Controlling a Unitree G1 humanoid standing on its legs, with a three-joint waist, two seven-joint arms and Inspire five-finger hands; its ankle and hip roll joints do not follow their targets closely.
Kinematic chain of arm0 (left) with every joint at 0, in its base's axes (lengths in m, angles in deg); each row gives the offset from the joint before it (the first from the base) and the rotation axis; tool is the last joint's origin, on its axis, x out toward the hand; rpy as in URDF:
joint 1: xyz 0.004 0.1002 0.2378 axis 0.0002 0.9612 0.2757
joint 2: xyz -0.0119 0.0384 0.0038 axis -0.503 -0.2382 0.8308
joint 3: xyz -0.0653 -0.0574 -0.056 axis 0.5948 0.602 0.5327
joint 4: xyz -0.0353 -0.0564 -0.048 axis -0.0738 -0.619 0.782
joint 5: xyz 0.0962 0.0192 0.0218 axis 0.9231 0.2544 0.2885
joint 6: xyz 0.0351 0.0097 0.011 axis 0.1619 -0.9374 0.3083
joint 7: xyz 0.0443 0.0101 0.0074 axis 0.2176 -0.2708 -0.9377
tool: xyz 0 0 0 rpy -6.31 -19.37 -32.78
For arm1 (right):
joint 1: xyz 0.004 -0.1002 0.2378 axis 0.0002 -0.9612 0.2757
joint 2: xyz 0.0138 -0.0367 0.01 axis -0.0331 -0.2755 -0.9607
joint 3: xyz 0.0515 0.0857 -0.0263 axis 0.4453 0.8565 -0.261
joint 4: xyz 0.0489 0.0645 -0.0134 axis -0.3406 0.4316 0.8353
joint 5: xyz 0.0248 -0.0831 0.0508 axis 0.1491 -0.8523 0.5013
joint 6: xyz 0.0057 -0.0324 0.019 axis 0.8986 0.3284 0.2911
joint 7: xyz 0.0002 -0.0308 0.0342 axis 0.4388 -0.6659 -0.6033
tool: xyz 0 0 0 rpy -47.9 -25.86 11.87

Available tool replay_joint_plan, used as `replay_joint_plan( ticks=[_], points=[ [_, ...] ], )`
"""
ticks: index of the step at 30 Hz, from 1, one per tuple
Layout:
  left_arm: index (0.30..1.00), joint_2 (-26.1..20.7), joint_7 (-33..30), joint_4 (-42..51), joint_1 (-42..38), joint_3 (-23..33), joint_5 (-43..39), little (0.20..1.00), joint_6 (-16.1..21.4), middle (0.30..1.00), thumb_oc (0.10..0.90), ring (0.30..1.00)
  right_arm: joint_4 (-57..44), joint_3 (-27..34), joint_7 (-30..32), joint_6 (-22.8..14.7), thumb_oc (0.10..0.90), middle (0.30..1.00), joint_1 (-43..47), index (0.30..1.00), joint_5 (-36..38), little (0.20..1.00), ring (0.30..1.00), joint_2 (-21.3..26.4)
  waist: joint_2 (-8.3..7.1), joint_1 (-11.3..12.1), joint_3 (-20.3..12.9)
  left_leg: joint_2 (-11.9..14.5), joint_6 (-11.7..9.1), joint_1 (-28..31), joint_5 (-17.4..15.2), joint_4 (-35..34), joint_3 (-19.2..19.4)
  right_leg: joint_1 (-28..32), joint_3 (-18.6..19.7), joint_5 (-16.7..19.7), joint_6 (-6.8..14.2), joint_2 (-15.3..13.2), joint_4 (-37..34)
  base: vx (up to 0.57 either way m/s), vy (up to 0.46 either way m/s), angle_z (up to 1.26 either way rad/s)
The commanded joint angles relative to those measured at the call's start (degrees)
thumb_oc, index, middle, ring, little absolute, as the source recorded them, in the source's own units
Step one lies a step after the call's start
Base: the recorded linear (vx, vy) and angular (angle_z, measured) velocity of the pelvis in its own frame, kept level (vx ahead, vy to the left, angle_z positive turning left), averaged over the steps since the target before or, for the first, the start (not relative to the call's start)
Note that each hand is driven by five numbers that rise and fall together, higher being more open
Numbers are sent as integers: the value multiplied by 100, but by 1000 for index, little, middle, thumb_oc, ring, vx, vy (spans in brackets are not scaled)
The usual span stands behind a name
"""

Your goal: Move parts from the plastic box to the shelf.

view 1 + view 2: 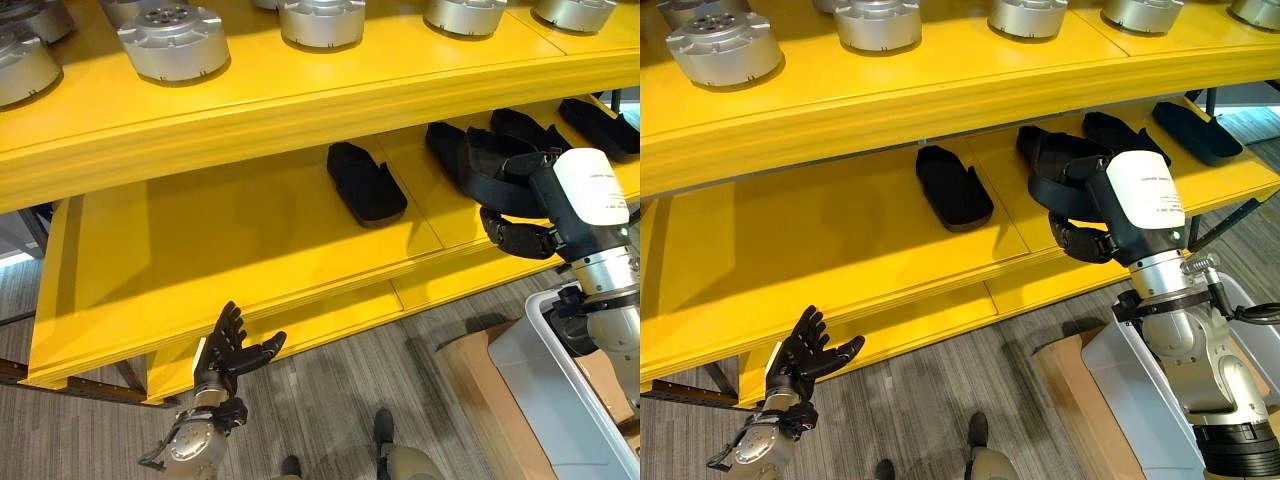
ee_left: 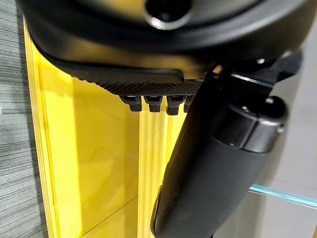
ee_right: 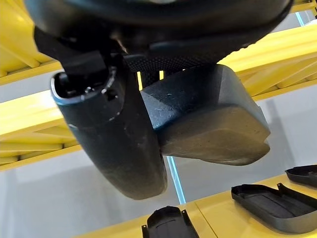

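My right hand point(image 1: 520, 236) is shut on a black moulded part point(image 1: 497, 168), holding it just above the lower yellow shelf point(image 1: 230, 230) near its front right. Its wrist view shows the thumb point(image 3: 114, 144) pressed against the same part point(image 3: 213, 119). Another black part point(image 1: 365, 182) lies flat at the middle of that shelf, with more black parts point(image 1: 600, 125) further right. The white plastic box point(image 1: 570, 395) stands on the floor below my right arm. Lower left, my left hand point(image 1: 232, 348) hangs open and empty in front of the shelf.
The upper yellow shelf point(image 1: 300, 90) carries several round silver metal parts point(image 1: 175, 40) and overhangs the lower one. A brown cardboard box point(image 1: 470, 365) sits beside the plastic box. The left half of the lower shelf is bare yellow board.
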Motion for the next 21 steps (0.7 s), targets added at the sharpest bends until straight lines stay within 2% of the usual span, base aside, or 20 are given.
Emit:
replay_joint_plan(
  ticks=[1, 8, 15, 16, 18, 19, 20, 21],
  points=[
    [1000, -315, 204, 454, -365, -167, -39, 1000, 412, 1000, 900, 1000, -432, 165, 516, -307, 400, 300, 1051, 300, 313, 300, 300, 174, -299, 47, -813, 143, -67, -72, -248, 301, 24, 232, -23, -444, 494, -512, 335, 0, -39, 0],
    [1000, -320, 190, 479, -347, -246, -34, 1000, 431, 1000, 900, 1000, -387, -307, 576, -331, 400, 300, 1552, 300, 162, 300, 300, 87, -241, 143, -867, 244, -132, -28, -155, 201, -34, 378, -59, -525, 429, -433, 256, -6, -50, 2],
    [1000, -376, 175, 494, -388, -346, -137, 1000, 469, 1000, 900, 1000, -134, -1191, 674, -302, 400, 300, 2448, 300, -340, 300, 300, 242, -119, 261, -765, 449, -270, -303, -26, 407, -263, 378, -190, -810, 232, -231, 409, -52, -124, 13],
    [1000, -366, 96, 451, -404, -352, -274, 1000, 492, 1000, 900, 1000, -100, -1357, 730, -289, 400, 300, 2679, 300, -408, 300, 300, 307, -131, 404, -554, 414, -367, -676, 47, 1068, -350, 420, -251, -930, 130, -208, 458, -170, -121, 18],
    [1000, -372, 83, 452, -481, -360, -329, 1000, 502, 1000, 900, 1000, 23, -1472, 782, -238, 400, 300, 2923, 300, -425, 300, 300, 437, -185, 473, -356, 230, -420, -1113, 189, 1671, -604, 358, -382, -922, 33, -272, 549, -222, -127, 37],
    [1000, -412, 74, 447, -533, -369, -356, 1000, 492, 1000, 900, 1000, 88, -1463, 887, -185, 400, 300, 2967, 300, -484, 300, 300, 507, -206, 479, -216, 367, -393, -1400, 321, 1811, -613, 296, -579, -1010, 30, -336, 701, -129, 11, 73],
    [1000, -430, 85, 489, -503, -355, -360, 1000, 462, 1000, 900, 1000, 108, -1447, 916, -133, 400, 300, 2957, 300, -519, 300, 300, 563, -173, 450, -217, 903, -433, -1421, 661, 1216, -596, 237, -701, -1101, 121, -435, 893, -60, 84, 78],
    [1000, -454, 65, 504, -492, -366, -340, 1000, 466, 1000, 900, 1000, 117, -1469, 928, -106, 400, 300, 2992, 300, -522, 300, 300, 584, -152, 467, -208, 1114, -446, -1446, 891, 871, -638, 189, -691, -1125, 159, -470, 1006, 54, 167, 82]
  ],
)
